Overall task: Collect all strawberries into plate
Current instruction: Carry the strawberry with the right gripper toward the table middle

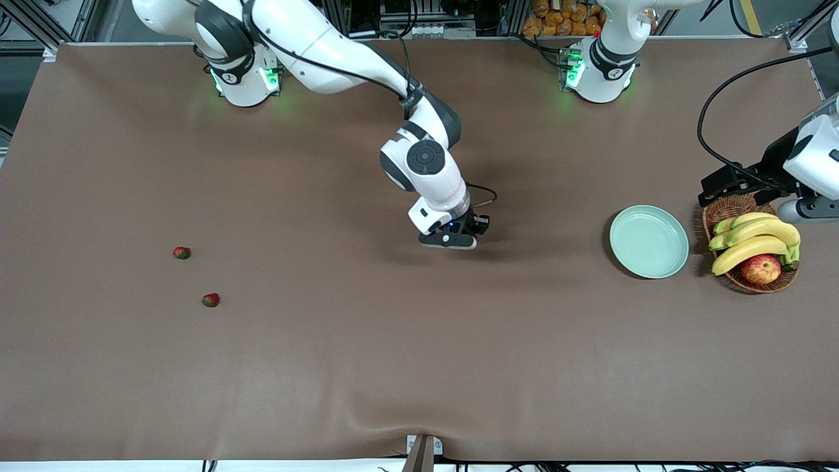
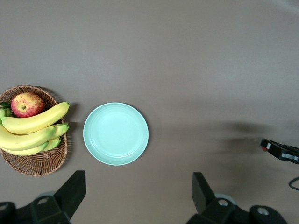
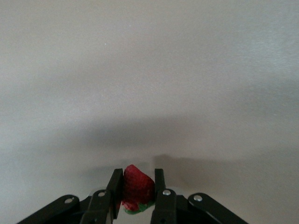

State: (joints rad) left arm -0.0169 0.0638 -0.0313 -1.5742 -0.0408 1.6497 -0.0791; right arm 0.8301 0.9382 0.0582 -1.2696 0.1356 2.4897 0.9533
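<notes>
My right gripper [image 1: 449, 240] is low over the middle of the table, shut on a red strawberry with a green cap [image 3: 136, 185] that sits between its fingers [image 3: 115, 183]. Two more strawberries lie on the table toward the right arm's end: one [image 1: 181, 252] and another [image 1: 210, 300] nearer the front camera. The pale mint-green plate [image 1: 649, 241] lies empty toward the left arm's end; it also shows in the left wrist view [image 2: 116, 134]. My left gripper [image 2: 138, 182] is open and empty, held up over the basket and the plate's edge [image 1: 727, 187].
A brown wicker basket [image 1: 726, 208] with bananas [image 1: 754, 239] and a red-yellow apple [image 1: 760, 269] stands beside the plate, at the left arm's end. The brown table cloth has a slight ridge near the front edge [image 1: 419, 432].
</notes>
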